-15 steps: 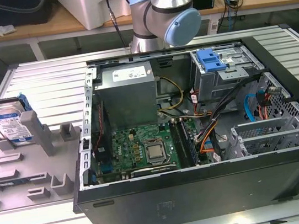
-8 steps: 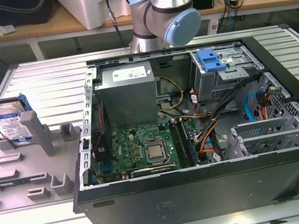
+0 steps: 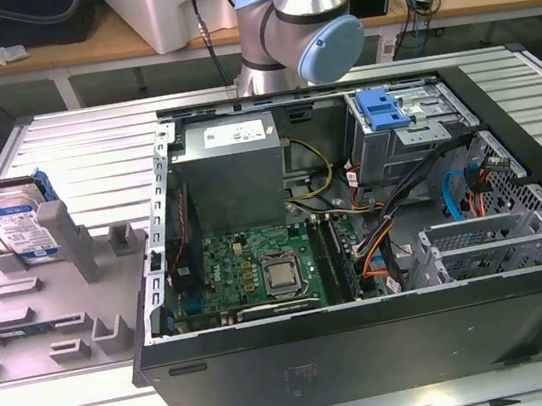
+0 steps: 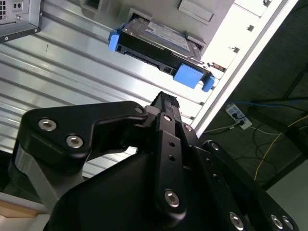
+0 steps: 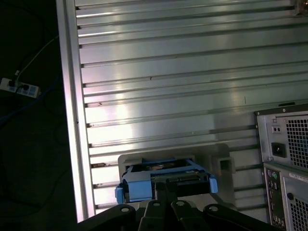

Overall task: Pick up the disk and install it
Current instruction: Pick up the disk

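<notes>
Exterior view | disk (image 3: 20, 230) tilted in grey holder (image 3: 72, 297) | computer case (image 3: 373, 355) beside

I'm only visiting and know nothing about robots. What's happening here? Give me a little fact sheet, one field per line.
Disk: leaning on edge in a grey holder, at the exterior view's left, outside the computer case.
Claw: aimed at the disk in the second wrist view, a gap between them.
Computer case: lying open, circuit board exposed.
Drive cage: grey metal, blue bracket on top.
Progress: disk not yet picked up.
</notes>
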Controlling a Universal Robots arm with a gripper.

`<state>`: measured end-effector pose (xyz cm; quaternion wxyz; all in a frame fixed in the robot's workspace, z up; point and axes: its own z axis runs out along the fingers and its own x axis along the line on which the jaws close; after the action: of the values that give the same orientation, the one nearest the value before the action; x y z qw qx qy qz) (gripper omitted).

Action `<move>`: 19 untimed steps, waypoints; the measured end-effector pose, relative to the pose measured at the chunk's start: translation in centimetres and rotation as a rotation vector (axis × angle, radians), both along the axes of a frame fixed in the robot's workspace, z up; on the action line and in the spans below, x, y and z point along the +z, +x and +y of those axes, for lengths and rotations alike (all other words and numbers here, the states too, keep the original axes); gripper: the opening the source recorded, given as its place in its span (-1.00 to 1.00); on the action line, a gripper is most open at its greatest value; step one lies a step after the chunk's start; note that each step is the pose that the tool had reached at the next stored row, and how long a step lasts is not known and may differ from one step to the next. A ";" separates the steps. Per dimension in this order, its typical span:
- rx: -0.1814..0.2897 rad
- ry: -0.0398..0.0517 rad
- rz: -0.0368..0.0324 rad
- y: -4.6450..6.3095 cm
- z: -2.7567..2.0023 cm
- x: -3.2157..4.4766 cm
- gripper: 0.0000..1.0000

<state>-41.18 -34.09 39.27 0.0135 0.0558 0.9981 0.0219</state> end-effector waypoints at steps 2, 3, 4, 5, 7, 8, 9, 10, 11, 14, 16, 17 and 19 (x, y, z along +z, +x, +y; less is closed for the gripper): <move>0.000 0.0000 0.0001 0.0 0.00 0.00 -0.79; 0.000 0.0000 0.0000 0.0 0.00 0.00 -0.79; 0.000 0.0000 0.0000 0.0 0.00 0.00 -0.79; 0.000 0.0000 0.0000 0.0 0.00 0.00 -0.79; 0.000 0.0000 0.0000 0.0 0.00 0.00 -0.79; 0.000 0.0000 0.0000 0.0 0.00 0.00 -0.79; 0.000 0.0000 0.0000 0.0 0.00 0.00 -0.79; 0.000 0.0000 0.0000 0.0 0.00 0.00 -0.79; 0.000 0.0000 0.0000 0.0 0.00 0.00 -0.79; 0.000 0.0000 0.0000 0.0 0.00 0.00 -0.41; 0.000 0.0000 0.0000 0.0 0.00 0.00 -0.28; 0.000 0.0000 0.0000 0.0 0.00 0.00 -0.28; 0.000 0.0001 0.0000 0.0 0.00 0.00 -0.28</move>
<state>-41.14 -34.09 39.27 0.0135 0.0558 0.9981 0.0219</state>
